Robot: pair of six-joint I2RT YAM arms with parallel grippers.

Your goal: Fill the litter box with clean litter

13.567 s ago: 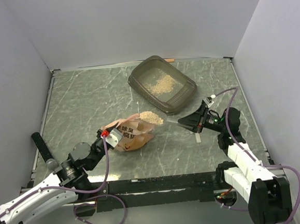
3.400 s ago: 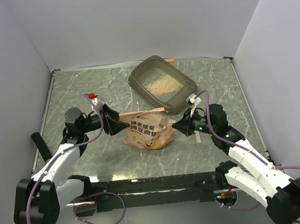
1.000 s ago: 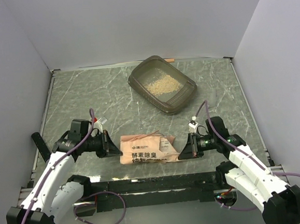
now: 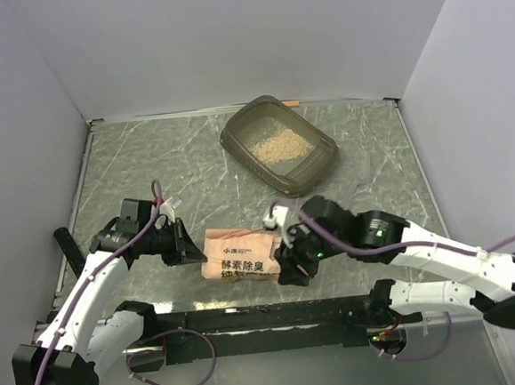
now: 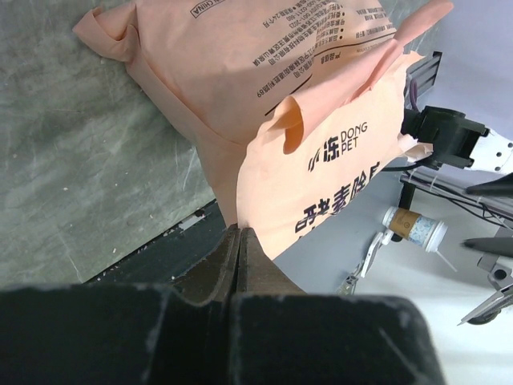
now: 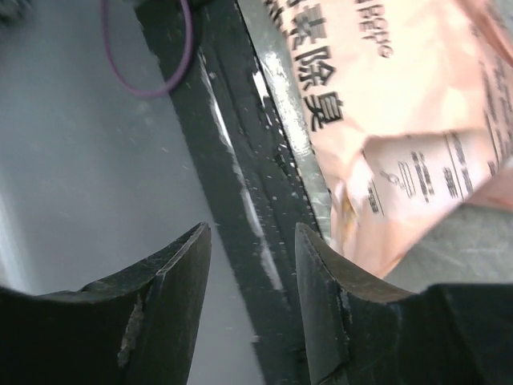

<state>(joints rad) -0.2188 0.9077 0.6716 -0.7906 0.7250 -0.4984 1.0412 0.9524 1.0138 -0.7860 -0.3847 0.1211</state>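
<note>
The grey-brown litter box (image 4: 319,163) stands at the back of the table with a heap of pale tan clean litter (image 4: 276,145) inside. The orange-pink printed bag (image 4: 243,255) stands near the front edge; it also shows in the left wrist view (image 5: 321,144) and the right wrist view (image 6: 401,120). My left gripper (image 4: 189,251) is shut on the bag's left edge (image 5: 248,216). My right gripper (image 4: 290,270) is open and empty at the bag's right end, over the black front rail (image 6: 240,184).
A black handle (image 4: 65,246) lies at the left edge of the table. A thin orange strip (image 4: 293,103) sits behind the litter box. Grey walls close the table on three sides.
My right gripper has let go of the bag and swung left to its right end, jaws open. The bag has shifted slightly; my left gripper still holds its left edge.
</note>
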